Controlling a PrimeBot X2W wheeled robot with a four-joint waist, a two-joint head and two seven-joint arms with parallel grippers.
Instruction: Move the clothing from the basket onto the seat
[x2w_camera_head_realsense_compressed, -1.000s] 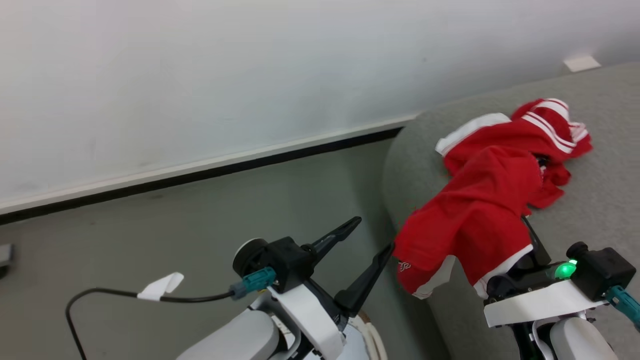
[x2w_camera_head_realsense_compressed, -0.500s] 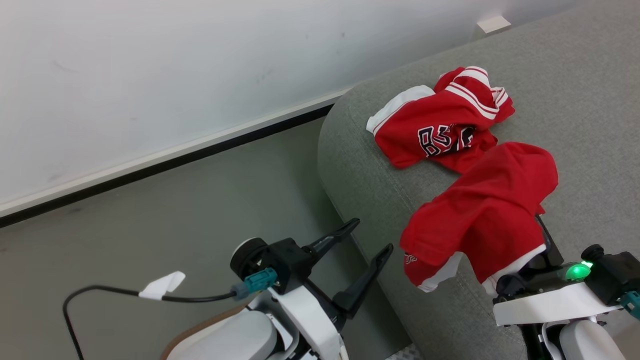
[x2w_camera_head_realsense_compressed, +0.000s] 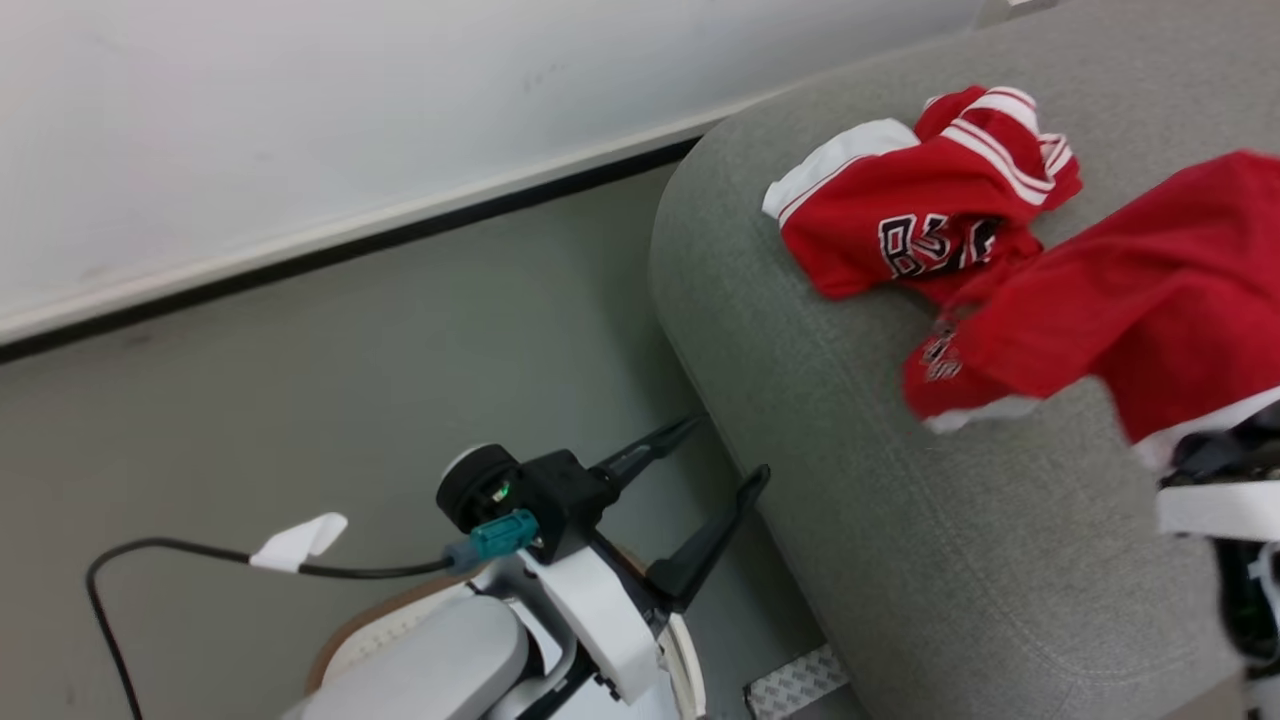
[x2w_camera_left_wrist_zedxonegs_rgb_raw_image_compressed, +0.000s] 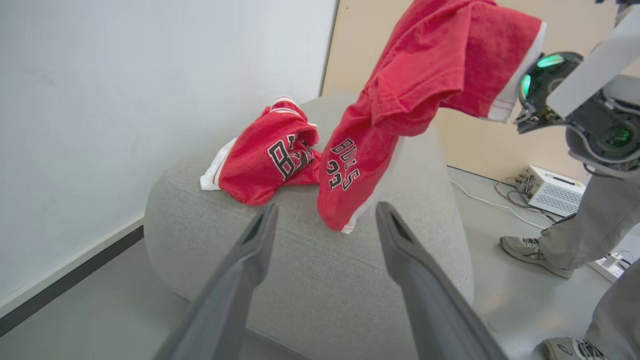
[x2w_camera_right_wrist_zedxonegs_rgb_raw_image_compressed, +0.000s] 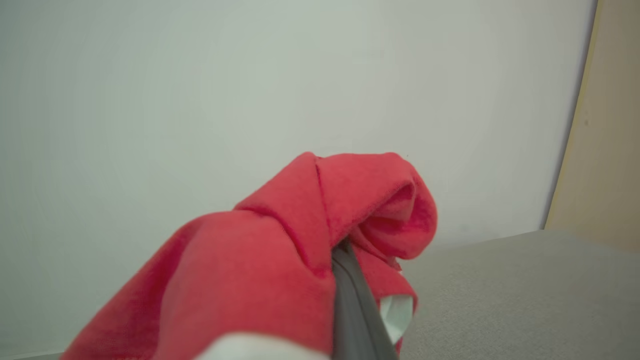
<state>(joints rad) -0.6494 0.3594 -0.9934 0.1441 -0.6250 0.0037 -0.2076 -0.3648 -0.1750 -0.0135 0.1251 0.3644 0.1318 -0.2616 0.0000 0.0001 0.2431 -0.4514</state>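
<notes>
A: Right gripper clamped on the thin red shiny jersey, or loose?

B: Clamped. Hangs below, long axis downward, over the big grey upholstered seat, beside the other crumpled red jersey. Left gripper spread wide, empty, farther off.

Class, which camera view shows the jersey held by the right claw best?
Left wrist view: the held jersey hangs nearly whole, lettering visible. Head view cuts the held jersey off at the right edge; right wrist view gives bunched folds up close.
</notes>
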